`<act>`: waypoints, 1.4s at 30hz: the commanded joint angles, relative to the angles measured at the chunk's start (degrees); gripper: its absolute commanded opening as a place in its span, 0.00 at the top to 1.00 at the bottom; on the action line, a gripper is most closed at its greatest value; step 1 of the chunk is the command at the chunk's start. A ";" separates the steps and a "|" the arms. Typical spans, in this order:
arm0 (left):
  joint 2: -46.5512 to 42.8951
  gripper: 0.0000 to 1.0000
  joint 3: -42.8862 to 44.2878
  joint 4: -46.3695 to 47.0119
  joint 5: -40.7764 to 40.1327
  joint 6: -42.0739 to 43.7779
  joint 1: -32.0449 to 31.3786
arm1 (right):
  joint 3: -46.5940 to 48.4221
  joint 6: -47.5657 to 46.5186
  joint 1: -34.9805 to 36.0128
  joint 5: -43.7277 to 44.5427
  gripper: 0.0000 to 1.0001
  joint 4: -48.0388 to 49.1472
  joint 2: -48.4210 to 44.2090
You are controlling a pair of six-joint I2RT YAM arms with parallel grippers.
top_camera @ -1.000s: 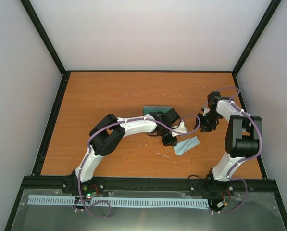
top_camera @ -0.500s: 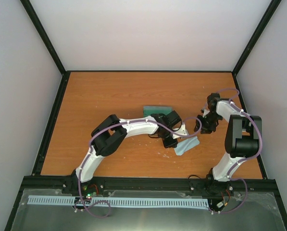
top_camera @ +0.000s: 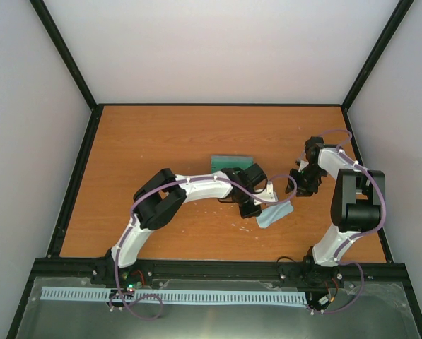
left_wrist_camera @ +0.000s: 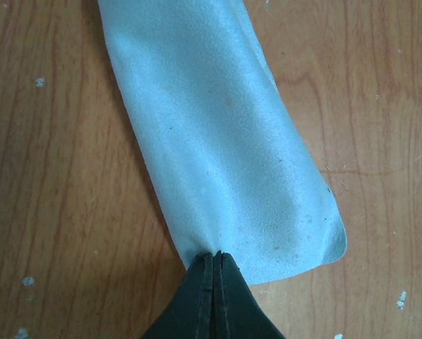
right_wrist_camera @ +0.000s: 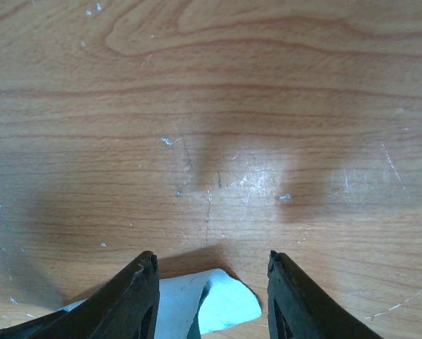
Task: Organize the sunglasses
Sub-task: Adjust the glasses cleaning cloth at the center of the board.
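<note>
Across the wooden table (top_camera: 161, 134), no sign of the sunglasses; hidden or out of view, cannot tell which. Behind the left arm (top_camera: 196, 187), green case (top_camera: 228, 160). Nearer, pale blue cloth (left_wrist_camera: 225, 141), pinched at its edge by the left gripper (left_wrist_camera: 214, 260), jaws pressed together. Beside it, right gripper (right_wrist_camera: 211, 258) spread, holding nothing, a cloth corner showing between its fingers. Lift slowly with a firm pinch; avoid dragging folds.

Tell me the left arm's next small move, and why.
Probably a short lift. The left gripper is shut on an edge of the pale blue cloth, which lies on the table. Raising it a little would show whether the pinch holds. The right gripper is open, with a corner of the cloth just below its fingertips, so it seems free to help.
</note>
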 commanded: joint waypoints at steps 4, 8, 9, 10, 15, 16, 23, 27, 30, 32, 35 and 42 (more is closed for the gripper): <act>0.85 0.99 -0.90 -0.59 -4.60 8.34 0.93 | 1.06 -2.09 -0.22 -0.32 0.58 1.19 -0.90; 1.50 0.99 0.35 -0.69 -5.87 13.41 2.26 | 1.20 -2.63 -0.22 -2.74 0.58 1.72 -1.04; 1.74 0.99 0.79 -0.82 -5.86 14.29 2.72 | 1.20 -2.83 -0.22 -3.52 0.58 1.82 -1.04; 1.98 0.99 1.26 -1.00 -5.68 15.18 3.12 | 1.20 -3.06 -0.22 -4.20 0.57 2.00 -1.04; 2.28 0.99 2.46 -0.77 -5.66 18.34 5.25 | 1.12 -3.67 -0.22 -6.37 0.56 1.98 -0.10; 2.28 0.99 2.64 -0.73 -5.74 18.80 5.51 | 1.05 -3.74 -0.22 -6.79 0.56 1.95 0.12; 3.36 0.99 4.76 -0.82 -5.64 20.83 6.54 | 0.68 -4.11 -0.17 -10.58 0.55 1.36 1.73; 3.78 0.99 5.67 -0.96 -5.08 21.17 6.90 | 0.31 -3.87 -0.09 -11.17 0.56 0.13 1.97; 3.86 0.99 6.20 -1.03 -4.64 21.02 6.99 | -0.02 -3.67 -0.14 -11.06 0.57 -0.62 2.91; 3.91 0.99 6.39 -1.21 -4.18 20.70 7.08 | -0.13 -3.49 -0.01 -10.71 0.57 -1.05 3.58; 3.79 0.99 6.16 -1.31 -4.05 20.50 7.11 | -0.01 -3.11 0.05 -8.72 0.57 -2.39 3.88; 3.27 0.99 5.28 -0.81 -3.74 19.83 7.08 | -1.30 -2.19 0.06 -6.17 0.56 -3.34 4.01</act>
